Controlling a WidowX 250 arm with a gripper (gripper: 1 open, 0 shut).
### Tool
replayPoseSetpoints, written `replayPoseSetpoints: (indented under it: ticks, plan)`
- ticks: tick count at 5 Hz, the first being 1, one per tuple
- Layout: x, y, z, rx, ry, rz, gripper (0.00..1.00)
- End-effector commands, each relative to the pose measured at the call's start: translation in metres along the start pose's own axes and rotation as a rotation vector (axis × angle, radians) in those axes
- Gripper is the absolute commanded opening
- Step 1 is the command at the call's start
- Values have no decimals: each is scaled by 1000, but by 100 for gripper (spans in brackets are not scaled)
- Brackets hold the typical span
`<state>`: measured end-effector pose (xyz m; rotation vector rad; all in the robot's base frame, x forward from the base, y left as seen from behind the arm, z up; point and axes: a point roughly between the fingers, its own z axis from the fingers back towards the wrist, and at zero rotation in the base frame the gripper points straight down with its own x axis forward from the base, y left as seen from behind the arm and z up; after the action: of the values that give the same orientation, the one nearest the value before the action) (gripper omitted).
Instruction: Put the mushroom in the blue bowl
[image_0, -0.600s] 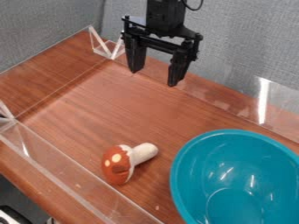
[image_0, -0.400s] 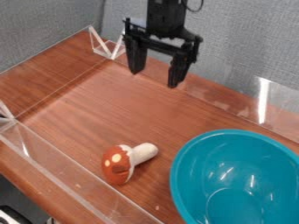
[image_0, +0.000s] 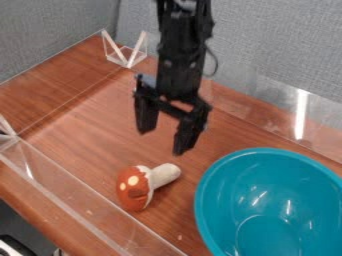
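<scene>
Hand (image_0: 164, 132) hovering centre frame, fingers spreading wide, holding nothing | toy mushroom (image_0: 143, 185) lying on its side lower left of centre on wooden counter (image_0: 80, 135), stem pointing right | blue bowl (image_0: 274, 208) sitting lower right, mushroom resting outside it

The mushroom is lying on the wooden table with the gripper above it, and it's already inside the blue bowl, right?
Not quite: the mushroom is not inside the blue bowl. The camera view shows it outside, beside the bowl. The rest is right: it is lying on the wooden table, with the gripper above it.
</scene>
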<state>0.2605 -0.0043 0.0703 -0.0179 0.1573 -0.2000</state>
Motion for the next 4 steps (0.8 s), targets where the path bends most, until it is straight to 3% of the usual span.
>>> replayPoseSetpoints:
  ticks: [1,2,3,4]
  plan:
    - [-1,-6,-11,10,-36,-83,100]
    - [-4,-8,-27,7,-42,-122,100]
    - [-4,-8,-42,5,-28,-153,100]
    - [-4,-7,-43,4,-6,-162,100]
